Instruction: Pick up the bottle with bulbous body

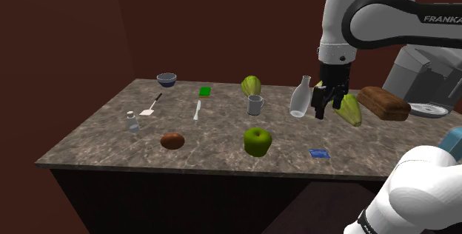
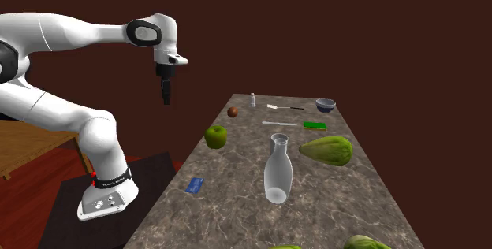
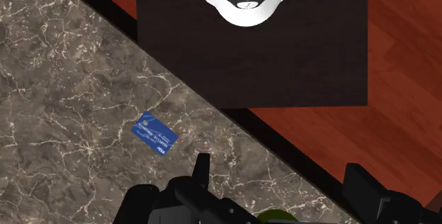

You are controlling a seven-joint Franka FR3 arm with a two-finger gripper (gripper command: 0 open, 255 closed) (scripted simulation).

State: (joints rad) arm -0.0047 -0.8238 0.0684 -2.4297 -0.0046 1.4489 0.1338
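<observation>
At the gripper (image 1: 328, 111) (image 2: 166, 100) (image 3: 278, 167): hanging high over the edge of the table (image 1: 104, 140), pointing straight down, spreading wide open, gripping nothing.
Bottle (image 1: 299, 98) (image 2: 277, 172): standing upright on the marbled top, sitting well below and well apart from the gripper, further in from the edge.
Card (image 3: 154, 133) (image 1: 319, 152): lying flat almost under the gripper, just inside the edge.
Apple (image 1: 257, 141) (image 2: 216, 136): sitting near the edge, below the gripper and off to one side.
</observation>
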